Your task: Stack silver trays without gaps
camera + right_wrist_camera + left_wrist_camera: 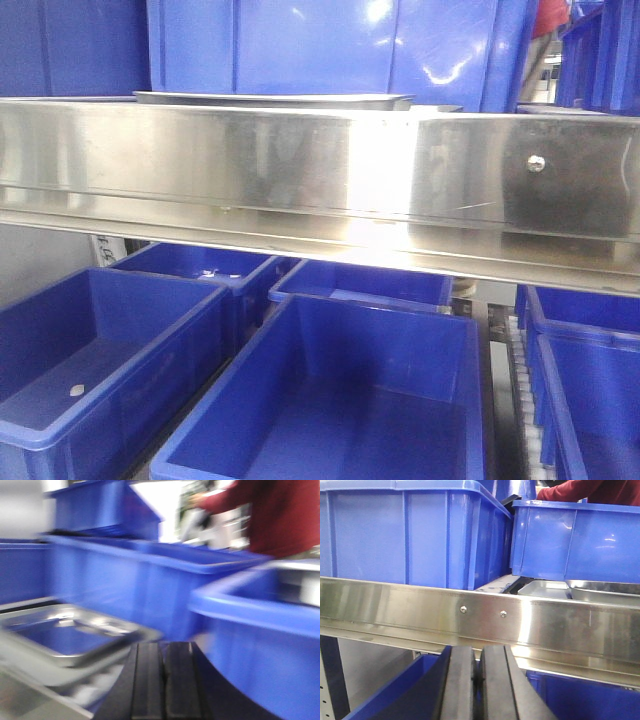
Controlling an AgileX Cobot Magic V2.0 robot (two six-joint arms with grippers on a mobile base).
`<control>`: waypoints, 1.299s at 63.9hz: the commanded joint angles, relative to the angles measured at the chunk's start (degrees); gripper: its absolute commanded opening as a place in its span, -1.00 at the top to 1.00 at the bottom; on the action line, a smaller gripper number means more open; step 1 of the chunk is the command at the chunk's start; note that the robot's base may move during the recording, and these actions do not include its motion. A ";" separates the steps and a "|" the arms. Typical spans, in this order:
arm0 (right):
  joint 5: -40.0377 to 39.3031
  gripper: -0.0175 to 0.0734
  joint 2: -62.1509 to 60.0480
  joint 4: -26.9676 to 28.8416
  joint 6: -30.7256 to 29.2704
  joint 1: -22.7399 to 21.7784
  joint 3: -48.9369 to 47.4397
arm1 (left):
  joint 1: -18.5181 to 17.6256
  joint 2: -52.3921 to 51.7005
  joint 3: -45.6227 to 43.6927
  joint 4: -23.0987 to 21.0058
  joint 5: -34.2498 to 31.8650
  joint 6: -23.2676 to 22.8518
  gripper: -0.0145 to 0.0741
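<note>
Approach step: nothing gripped yet.
Both claws, left claw [479,685] and right claw [161,680], closed empty; right must open near silver trays [70,635].

I am looking into what reads as a warehouse or factory sorting area. At twelve o'clock in my front view runs a broad brushed-steel shelf band with a screw [320,185], and large blue plastic bins [335,45] stand on the level above it. Below, from five to eight o'clock, more open blue plastic crates [330,400] sit in rows. At three o'clock on my left wrist view, shallow shiny steel trays [545,587] rest on the shelf. A person in a dark red sleeve [280,515] works at one o'clock beyond the bins.
</note>
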 commanded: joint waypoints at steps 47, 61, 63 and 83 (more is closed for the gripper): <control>-11.68 0.78 -14.15 -2.56 3.19 -14.59 21.08 | -0.21 -0.25 -0.06 -0.32 -1.49 0.20 0.65; -11.67 0.78 -14.15 -2.56 3.19 -14.59 21.08 | -0.21 -0.25 -0.06 -0.32 -1.49 0.20 0.65; -11.97 0.78 -14.15 -2.56 3.19 -14.59 21.08 | -0.21 -0.25 -0.06 -0.32 -1.49 0.20 0.65; -11.24 0.78 -14.15 22.37 -27.77 -14.48 21.08 | -0.21 -0.25 -0.06 -0.32 -1.49 0.20 0.65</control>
